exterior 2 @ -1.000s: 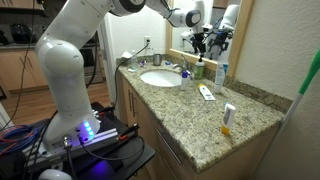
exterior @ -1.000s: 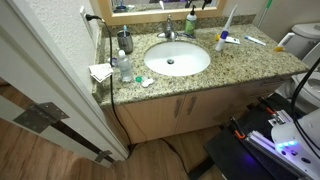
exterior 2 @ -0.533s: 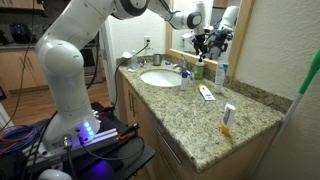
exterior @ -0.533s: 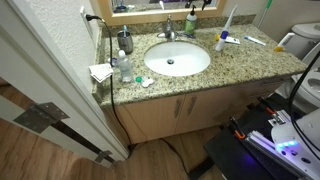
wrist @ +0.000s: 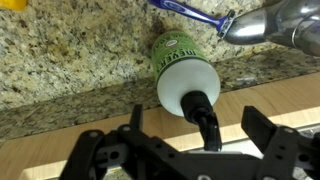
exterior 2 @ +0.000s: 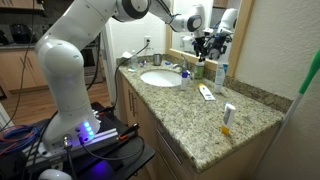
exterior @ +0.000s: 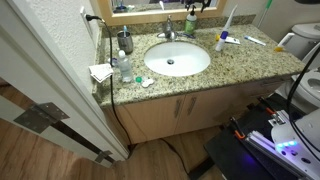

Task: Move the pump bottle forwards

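The pump bottle (wrist: 178, 58) is slim and green with a white shoulder and a dark pump head. It stands at the back of the granite counter beside the faucet (wrist: 275, 22). In both exterior views it stands upright behind the sink (exterior: 191, 24) (exterior 2: 197, 68). My gripper (wrist: 197, 116) is open, directly above it, with one finger on each side of the pump head and not touching it. In the exterior views the gripper hangs just over the bottle (exterior: 195, 6) (exterior 2: 200, 46).
The oval sink (exterior: 177, 59) is in front of the bottle. A blue razor (wrist: 190, 12) lies by the faucet. A dark grey cup (exterior: 125, 41) and a clear bottle (exterior: 122, 68) stand at one end of the counter. A tube (exterior 2: 206, 93) lies further along it.
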